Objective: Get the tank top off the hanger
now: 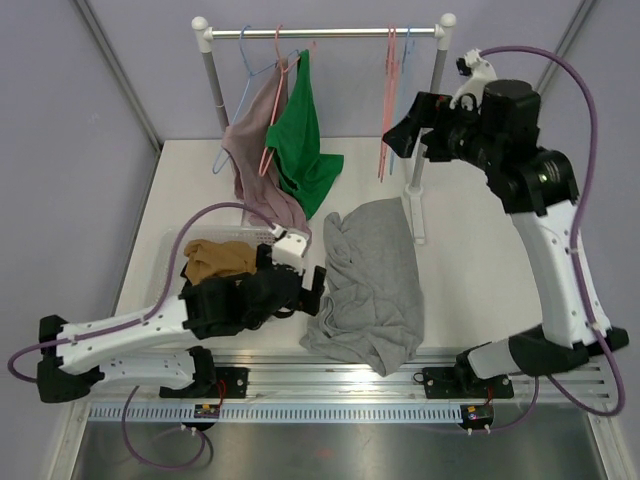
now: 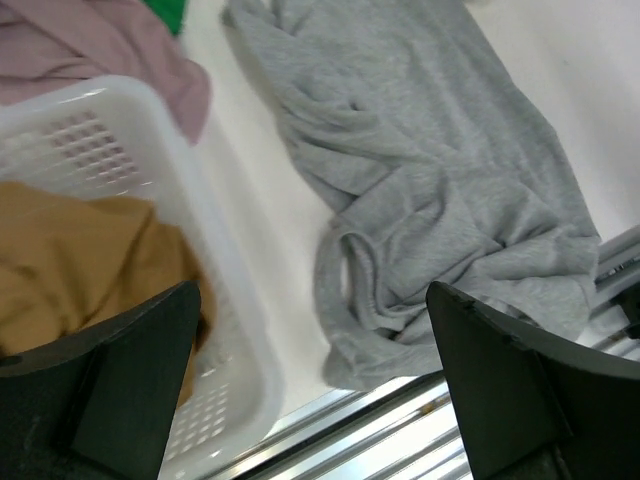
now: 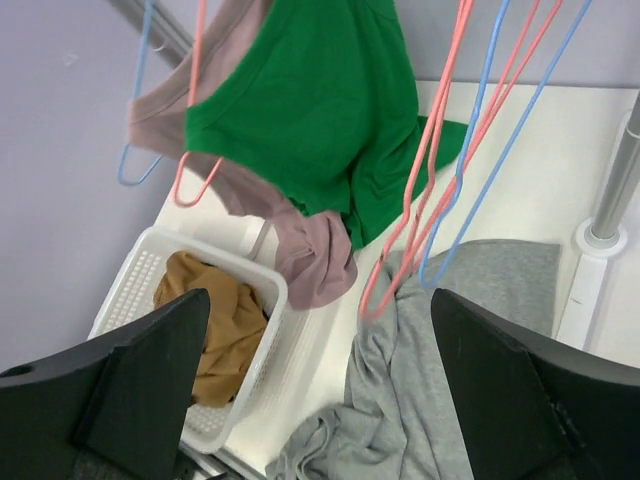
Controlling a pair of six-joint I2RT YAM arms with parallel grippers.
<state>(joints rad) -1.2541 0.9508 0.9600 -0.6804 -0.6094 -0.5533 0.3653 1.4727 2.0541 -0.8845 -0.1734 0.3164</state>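
We see the green tank top (image 1: 300, 135) on a pink hanger (image 1: 272, 110), on the left part of the rack rail (image 1: 320, 32) over the far edge of the tabletop (image 1: 470, 260). It overlaps a mauve garment (image 1: 252, 150) hanging just to its left. Empty pink and blue hangers (image 1: 393, 100) hang on the right part of the rail.

The right gripper (image 1: 402, 130) is raised beside those empty hangers, near the rack's right post. Its jaws are wide apart with nothing between them.

The left gripper (image 1: 318, 290) hovers well above the table near the near edge, between the white basket (image 1: 168, 250) and a crumpled grey garment (image 1: 370, 285). Its jaws are also spread wide and it holds nothing.

The basket is toward the near-left corner, with a tan garment (image 1: 215, 258) in it. The grey garment lies mid-table, reaching the near edge.
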